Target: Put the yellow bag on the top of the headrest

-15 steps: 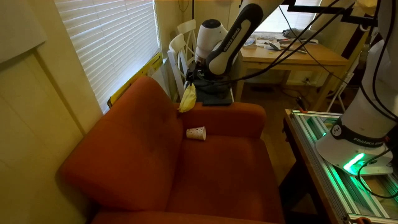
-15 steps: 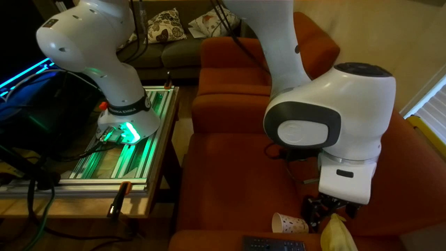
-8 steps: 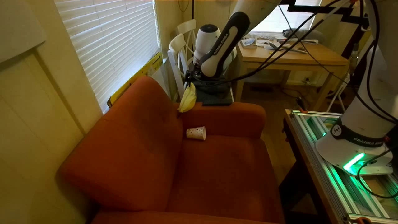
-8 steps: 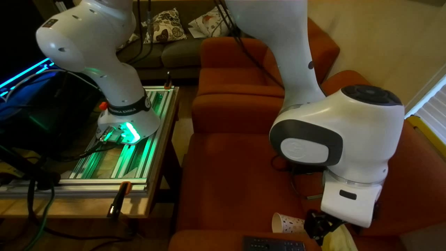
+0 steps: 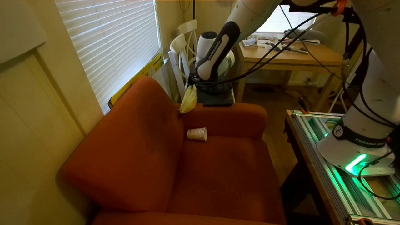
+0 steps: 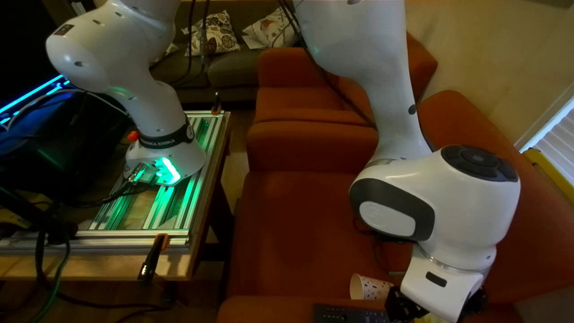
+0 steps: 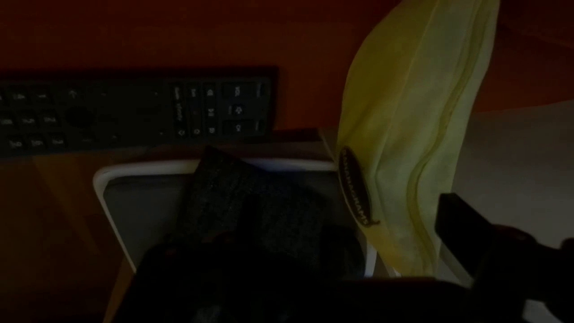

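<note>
If brought down off-centre, apt to strike with one finger (image 7: 462, 229) rather than straddle. See the gripper (image 7: 350, 211) spread wide, holding nothing; impossible to say from the wrist view whether touching the yellow bag (image 7: 408, 125) or just beside it. Find that limp bag at the back end of the armrest (image 5: 231, 120), apparently reaching partly past its outer edge: if nudged outward, apt to slide off toward the white-rimmed surface (image 7: 148, 167) beyond. If pinched shallowly, prone to fold or slip out, being so soft. Watch also for scraping the remote control (image 7: 134, 110) along the same armrest, if swept sideways. Farther out, note the paper cup (image 5: 197, 133) lying on its side on the seat (image 5: 225, 168): at risk only if passed over too low. Last, consider the headrest (image 5: 125, 137), rounded on top: if released off-balance there, likely to slither down front or back.
</note>
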